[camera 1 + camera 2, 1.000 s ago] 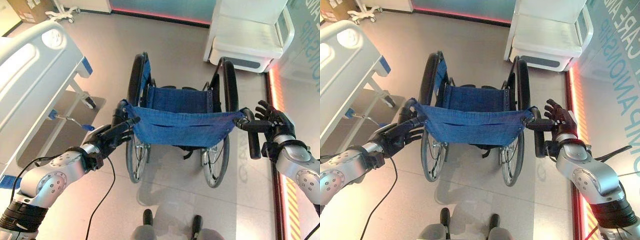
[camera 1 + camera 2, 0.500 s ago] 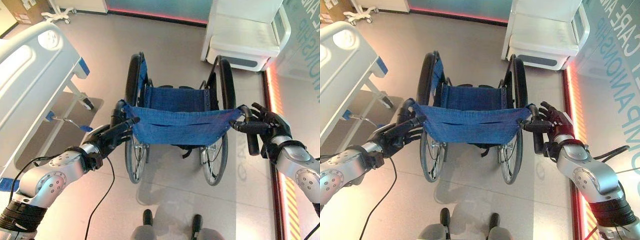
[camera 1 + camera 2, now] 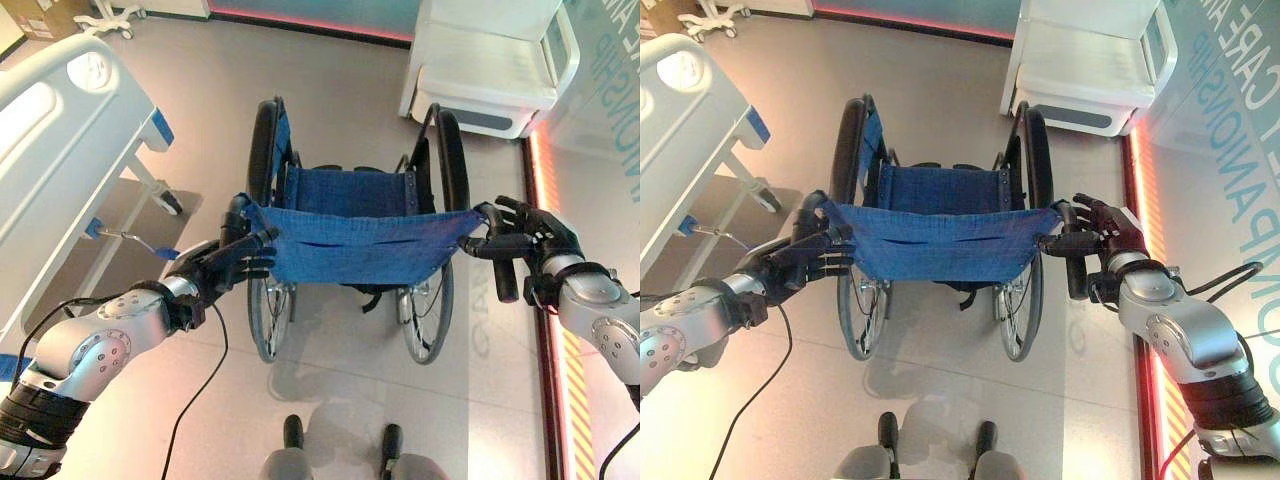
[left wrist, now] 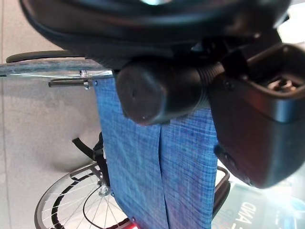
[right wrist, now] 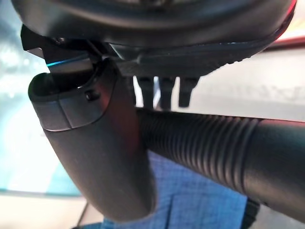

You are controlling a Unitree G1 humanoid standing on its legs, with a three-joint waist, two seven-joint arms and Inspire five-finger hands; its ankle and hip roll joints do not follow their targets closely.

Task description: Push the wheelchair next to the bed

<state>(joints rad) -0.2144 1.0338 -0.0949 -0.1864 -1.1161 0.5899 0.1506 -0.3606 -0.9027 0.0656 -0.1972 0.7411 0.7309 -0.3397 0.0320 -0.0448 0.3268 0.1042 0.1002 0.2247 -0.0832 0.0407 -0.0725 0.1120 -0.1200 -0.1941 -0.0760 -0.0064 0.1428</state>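
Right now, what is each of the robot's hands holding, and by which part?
Neither holds the wheelchair yet; both are open at its rear push handles: the left hand on the left handle, the right hand on the right handle.

Wheelchair (image 3: 355, 240) centre; bed (image 3: 60, 150) to left; cabinet (image 3: 490, 60) beyond, right.

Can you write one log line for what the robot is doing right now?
left robot hand: closing on handle | right robot hand: closing on handle | wheelchair: facing ahead | bed: front-left

Blue-seated wheelchair (image 3: 352, 240) upright right of white bed (image 3: 55, 170).
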